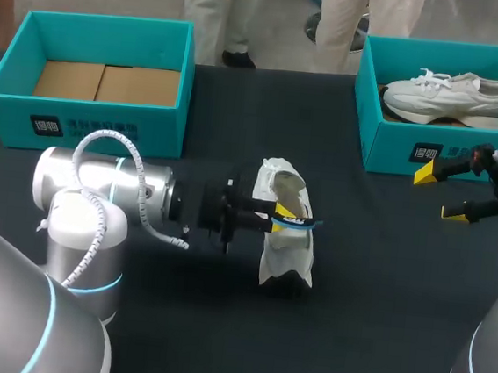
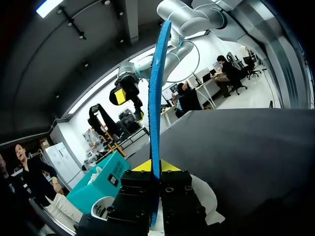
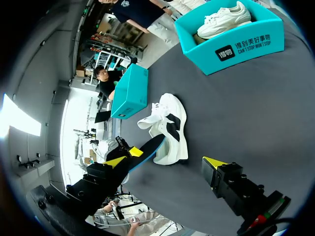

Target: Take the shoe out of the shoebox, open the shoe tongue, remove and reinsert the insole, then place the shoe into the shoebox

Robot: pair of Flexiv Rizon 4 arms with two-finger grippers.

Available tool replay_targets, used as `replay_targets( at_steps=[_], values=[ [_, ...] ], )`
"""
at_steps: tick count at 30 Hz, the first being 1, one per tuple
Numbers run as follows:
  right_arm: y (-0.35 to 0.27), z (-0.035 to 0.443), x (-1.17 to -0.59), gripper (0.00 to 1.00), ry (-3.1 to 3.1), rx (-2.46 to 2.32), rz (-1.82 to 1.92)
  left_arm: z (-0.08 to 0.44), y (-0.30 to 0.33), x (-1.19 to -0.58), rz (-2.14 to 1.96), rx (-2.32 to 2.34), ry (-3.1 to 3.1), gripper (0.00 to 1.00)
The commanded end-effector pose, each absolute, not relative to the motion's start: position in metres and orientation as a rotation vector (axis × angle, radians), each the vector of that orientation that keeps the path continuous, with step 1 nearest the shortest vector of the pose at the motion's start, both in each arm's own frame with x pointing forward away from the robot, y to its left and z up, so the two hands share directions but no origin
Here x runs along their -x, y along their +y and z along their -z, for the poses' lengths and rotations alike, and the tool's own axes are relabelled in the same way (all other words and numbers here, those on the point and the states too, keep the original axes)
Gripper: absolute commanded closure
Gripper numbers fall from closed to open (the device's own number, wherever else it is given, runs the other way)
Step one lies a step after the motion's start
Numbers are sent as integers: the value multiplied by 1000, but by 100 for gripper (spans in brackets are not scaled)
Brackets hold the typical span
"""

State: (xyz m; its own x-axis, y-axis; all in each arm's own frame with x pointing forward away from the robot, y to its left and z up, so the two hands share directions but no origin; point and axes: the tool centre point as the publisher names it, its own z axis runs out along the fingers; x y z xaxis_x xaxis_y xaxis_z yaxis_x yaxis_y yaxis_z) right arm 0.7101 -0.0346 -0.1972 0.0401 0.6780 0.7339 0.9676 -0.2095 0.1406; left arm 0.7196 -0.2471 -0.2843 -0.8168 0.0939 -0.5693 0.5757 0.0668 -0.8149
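The left tool (image 2: 152,167) is clamping both yellow-tipped fingers on the blue insole (image 2: 156,88), which is standing edge-on and rising straight out from between them. That narrow pinch is probably keeping the thin insole stiff and steerable for feeding into the shoe. The white shoe (image 1: 285,247) is lying right against this tool, in the middle of the dark bench (image 1: 371,295). The right tool (image 1: 440,194) is hanging with its fingers wide apart, gripping nothing, well apart from the shoe and just in front of the right shoebox (image 1: 394,148), which is holding 1 other white shoe (image 1: 452,96). The left shoebox (image 1: 87,127) is showing only its cardboard floor, likely waiting for the shoe.
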Motion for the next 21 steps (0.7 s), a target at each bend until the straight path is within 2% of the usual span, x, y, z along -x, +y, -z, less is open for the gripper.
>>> replay_targets(
  at_steps=[1, 21],
  values=[
    [-34, 197, -710, 0, -1659, 1934, 988, 283, -246, -716, 1809, -655, 1987, 100],
    [-34, 197, -710, 0, -1659, 1934, 988, 306, -249, -727, 1801, -668, 1980, 100]
  ],
)
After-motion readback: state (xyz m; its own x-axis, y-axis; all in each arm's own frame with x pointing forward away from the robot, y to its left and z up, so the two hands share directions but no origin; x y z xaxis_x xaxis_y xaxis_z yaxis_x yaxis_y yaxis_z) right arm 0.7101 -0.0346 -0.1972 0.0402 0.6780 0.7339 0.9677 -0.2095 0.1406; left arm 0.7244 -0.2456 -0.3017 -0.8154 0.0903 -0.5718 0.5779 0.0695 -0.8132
